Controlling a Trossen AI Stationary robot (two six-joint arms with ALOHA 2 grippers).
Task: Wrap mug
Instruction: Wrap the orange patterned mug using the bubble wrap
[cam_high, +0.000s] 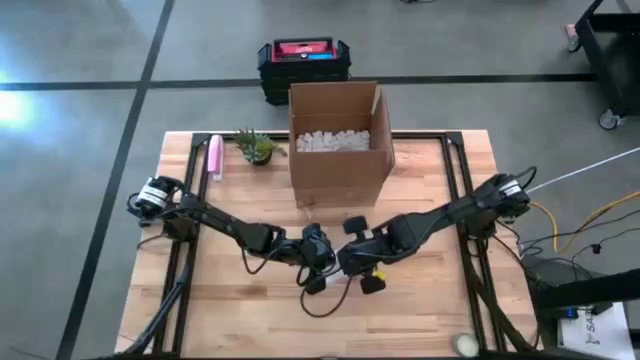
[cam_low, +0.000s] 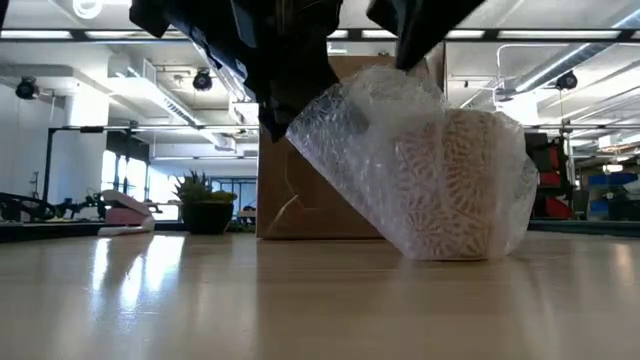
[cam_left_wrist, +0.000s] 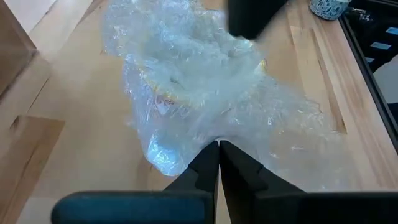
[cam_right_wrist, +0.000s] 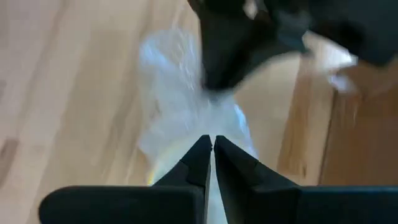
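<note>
A patterned mug (cam_low: 462, 185) stands on the table near its middle, loosely covered by a sheet of clear bubble wrap (cam_left_wrist: 205, 93). In the left wrist view the mug's yellowish inside (cam_left_wrist: 168, 93) shows through the wrap. My left gripper (cam_left_wrist: 219, 146) is on the mug's left side, shut on the wrap; in the low view this gripper (cam_low: 280, 115) is above table height. My right gripper (cam_right_wrist: 212, 142) is over the mug's top, shut on the wrap there. In the high view both grippers (cam_high: 335, 262) meet above the mug. My left gripper pinches an edge of the bubble wrap (cam_left_wrist: 214, 138) between its two fingers, slanting down from the table's left. The wrap runs up from the mug's foot to the fingers (cam_low: 300, 125), raised off the table there. My right gripper pinches the bubble wrap over the mug's top (cam_low: 400, 72), coming from above and from the right. Layers cannot be told. The mug stays standing on the table.
An open cardboard box (cam_high: 340, 140) with white filler stands behind the mug. A small potted plant (cam_high: 258, 148) and a pink thing (cam_high: 214, 157) are at the far left. A speckled cup stands near the front right edge. The front of the table is bare wood.
</note>
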